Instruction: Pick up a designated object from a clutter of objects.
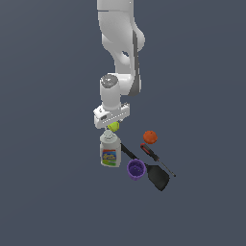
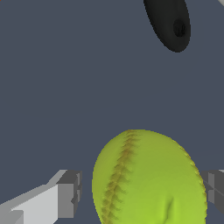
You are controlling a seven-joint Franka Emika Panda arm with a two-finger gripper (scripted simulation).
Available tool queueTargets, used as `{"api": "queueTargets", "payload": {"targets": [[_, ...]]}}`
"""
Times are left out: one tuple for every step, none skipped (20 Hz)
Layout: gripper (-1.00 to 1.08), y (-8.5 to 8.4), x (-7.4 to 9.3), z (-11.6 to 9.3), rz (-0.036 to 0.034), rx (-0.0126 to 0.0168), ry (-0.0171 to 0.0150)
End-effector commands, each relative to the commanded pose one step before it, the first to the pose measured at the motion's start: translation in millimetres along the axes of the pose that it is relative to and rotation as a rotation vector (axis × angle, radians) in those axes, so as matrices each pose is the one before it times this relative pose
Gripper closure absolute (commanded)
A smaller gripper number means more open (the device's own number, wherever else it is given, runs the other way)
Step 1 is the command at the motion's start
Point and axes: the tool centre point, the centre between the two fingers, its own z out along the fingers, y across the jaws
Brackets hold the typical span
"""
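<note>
The designated object, a yellow-green ball [image 1: 114, 127] with stitched seam lines, lies just behind the white bottle's cap. In the wrist view the ball [image 2: 148, 179] fills the space between my two grey fingers. My gripper [image 1: 111, 123] [image 2: 142, 192] is lowered straight over it with the jaws straddling the ball. One finger [image 2: 68, 197] stands a narrow gap away from the ball; the other finger [image 2: 215, 188] is at the ball's edge. The gripper is open around the ball. The rest of the clutter of objects lies nearby.
A white bottle [image 1: 110, 152] with a colourful label lies right in front of the ball. An orange ball [image 1: 150, 137], a red-handled screwdriver [image 1: 154, 156], a purple cup [image 1: 136, 169] and a black spatula [image 1: 156, 176] lie toward the exterior view's right. The spatula's handle end [image 2: 168, 24] shows in the wrist view.
</note>
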Motion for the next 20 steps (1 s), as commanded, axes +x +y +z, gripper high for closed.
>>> {"api": "queueTargets", "payload": {"targets": [[-0.92,0.35,0.61,0.50,-0.00036,-0.00046,0.00086],[-0.92,0.05,0.06,-0.21,0.00000,0.00000,0.00000],[1.08,0.00,0.00,0.00,0.00000,0.00000,0.00000],[1.08,0.00,0.00,0.00,0.00000,0.00000,0.00000],[1.08,0.00,0.00,0.00,0.00000,0.00000,0.00000],[1.08,0.00,0.00,0.00,0.00000,0.00000,0.00000],[1.08,0.00,0.00,0.00,0.00000,0.00000,0.00000],[1.08,0.00,0.00,0.00,0.00000,0.00000,0.00000],[1.08,0.00,0.00,0.00,0.00000,0.00000,0.00000],[1.08,0.00,0.00,0.00,0.00000,0.00000,0.00000],[1.08,0.00,0.00,0.00,0.00000,0.00000,0.00000],[1.08,0.00,0.00,0.00,0.00000,0.00000,0.00000],[1.08,0.00,-0.22,0.06,0.00033,0.00020,-0.00029],[1.08,-0.04,0.05,-0.19,0.00000,0.00000,0.00000],[1.08,-0.11,0.14,-0.58,0.00000,0.00000,0.00000],[1.08,-0.18,0.23,-0.97,0.00000,0.00000,0.00000],[1.08,-0.26,0.32,-1.36,0.00000,0.00000,0.00000],[1.08,-0.33,0.41,-1.75,0.00000,0.00000,0.00000],[1.08,-0.40,0.50,-2.14,0.00000,0.00000,0.00000],[1.08,-0.48,0.59,-2.54,0.00000,0.00000,0.00000]]}}
